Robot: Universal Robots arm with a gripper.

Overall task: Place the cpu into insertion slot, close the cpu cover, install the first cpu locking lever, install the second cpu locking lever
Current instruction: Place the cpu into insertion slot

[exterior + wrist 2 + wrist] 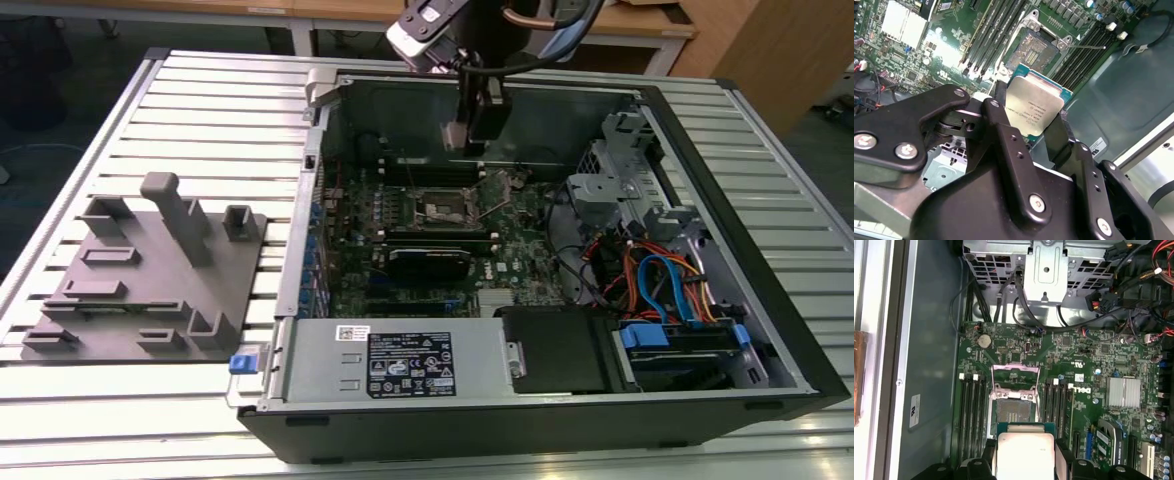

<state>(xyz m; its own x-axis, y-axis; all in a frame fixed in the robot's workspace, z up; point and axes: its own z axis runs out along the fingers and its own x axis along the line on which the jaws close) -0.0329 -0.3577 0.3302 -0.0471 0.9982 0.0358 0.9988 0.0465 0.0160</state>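
While the end effector (1031, 119) holds the cpu (1035, 102), misalignment could damage the insertion slot (445, 208), at its 6 o'clock in the exterior view.

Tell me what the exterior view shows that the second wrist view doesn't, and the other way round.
Exterior view's own: the whole open computer case on the slatted table, a grey fixture block at the exterior view's left, and the arm hanging above the green motherboard.
Second wrist view's own: the claw shut on the cpu, silvery face showing, not yet in the socket.
Shared: the motherboard and the insertion slot, its dark centre uncovered.
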